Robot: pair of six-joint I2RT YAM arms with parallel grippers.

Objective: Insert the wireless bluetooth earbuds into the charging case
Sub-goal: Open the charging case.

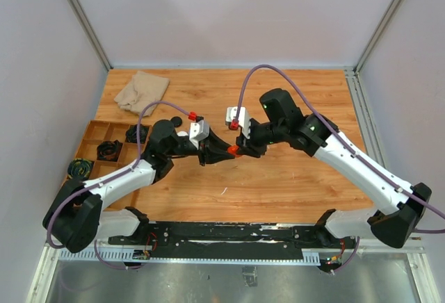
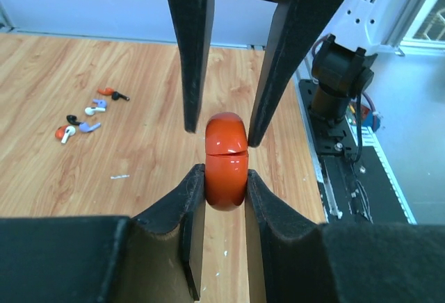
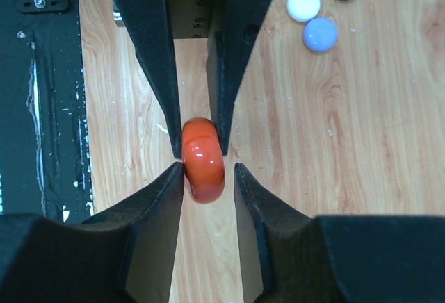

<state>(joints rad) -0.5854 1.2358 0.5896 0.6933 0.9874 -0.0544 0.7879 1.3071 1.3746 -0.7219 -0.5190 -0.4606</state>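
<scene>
Squeezing the red charging case [image 2: 226, 167] are left fingers [image 2: 174, 230]; right fingers [image 3: 268, 213] slightly open around it.

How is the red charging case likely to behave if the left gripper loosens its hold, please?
The red charging case looks glossy and rounded, so it could slip in the left gripper. Held on edge like a coin, it would probably roll if dropped. Its seam suggests a hard squeeze might pop it open.
</scene>
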